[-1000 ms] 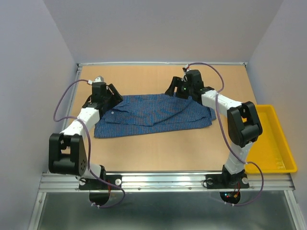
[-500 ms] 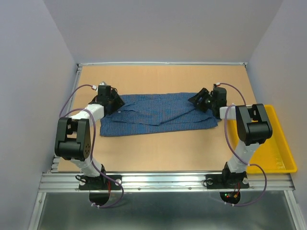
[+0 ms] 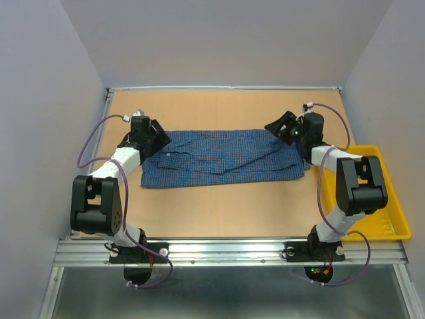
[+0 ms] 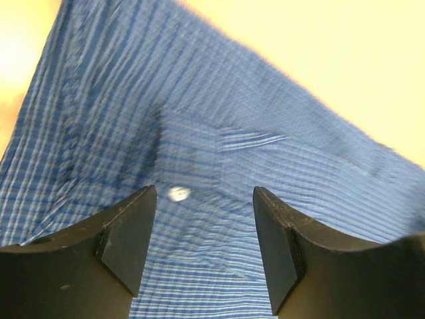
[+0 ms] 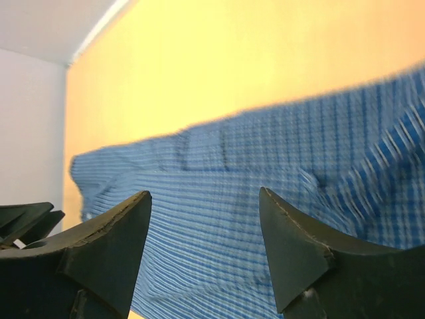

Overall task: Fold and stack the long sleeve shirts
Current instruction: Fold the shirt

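Observation:
One blue fine-checked long sleeve shirt (image 3: 222,158) lies flat as a wide folded band across the middle of the table. My left gripper (image 3: 158,136) hovers open over its left end. In the left wrist view the fingers (image 4: 203,193) frame the cloth (image 4: 265,153) and a small white button (image 4: 178,193), with nothing between them. My right gripper (image 3: 279,127) stands open at the shirt's upper right corner. In the right wrist view its fingers (image 5: 204,193) spread above the checked fabric (image 5: 265,159) without holding it.
A yellow plastic tray (image 3: 382,199) sits off the table's right edge beside the right arm. Bare wooden tabletop (image 3: 219,212) runs in front of and behind the shirt. Grey walls close in the left, right and back sides.
The shirt kept its diagonal fold and shifted slightly right. The right gripper swung out to the shirt's right end; the left stayed at the left end.

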Tool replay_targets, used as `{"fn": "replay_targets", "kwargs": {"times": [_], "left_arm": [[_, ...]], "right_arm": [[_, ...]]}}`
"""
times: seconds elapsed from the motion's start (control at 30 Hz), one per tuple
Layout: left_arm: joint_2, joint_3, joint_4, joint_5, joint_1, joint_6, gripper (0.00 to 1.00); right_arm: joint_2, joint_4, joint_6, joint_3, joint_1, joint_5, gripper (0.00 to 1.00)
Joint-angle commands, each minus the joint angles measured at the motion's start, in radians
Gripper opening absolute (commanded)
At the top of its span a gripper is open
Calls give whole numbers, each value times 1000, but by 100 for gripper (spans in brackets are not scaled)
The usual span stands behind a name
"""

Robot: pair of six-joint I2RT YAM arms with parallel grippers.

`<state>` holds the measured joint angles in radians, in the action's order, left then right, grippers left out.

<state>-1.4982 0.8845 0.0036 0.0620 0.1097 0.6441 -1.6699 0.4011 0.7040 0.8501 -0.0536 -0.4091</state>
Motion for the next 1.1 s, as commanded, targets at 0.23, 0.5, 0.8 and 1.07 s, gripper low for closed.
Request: {"fn": "replay_targets", "kwargs": {"times": [0.23, 0.5, 0.8, 1.07], "left_arm": [[-172, 125, 170, 125, 8, 34, 70], [-266, 76, 222, 68, -18, 114, 68], [-232, -15, 220, 68, -80, 151, 68], [38, -32, 130, 68, -36, 66, 75]], "right_arm": [[-167, 281, 129, 106, -2, -80, 71], [-295, 393, 137, 37, 64, -53, 71], [-308, 427, 101, 36, 133, -71, 71], [-72, 297, 129, 63, 35, -149, 71]]}}
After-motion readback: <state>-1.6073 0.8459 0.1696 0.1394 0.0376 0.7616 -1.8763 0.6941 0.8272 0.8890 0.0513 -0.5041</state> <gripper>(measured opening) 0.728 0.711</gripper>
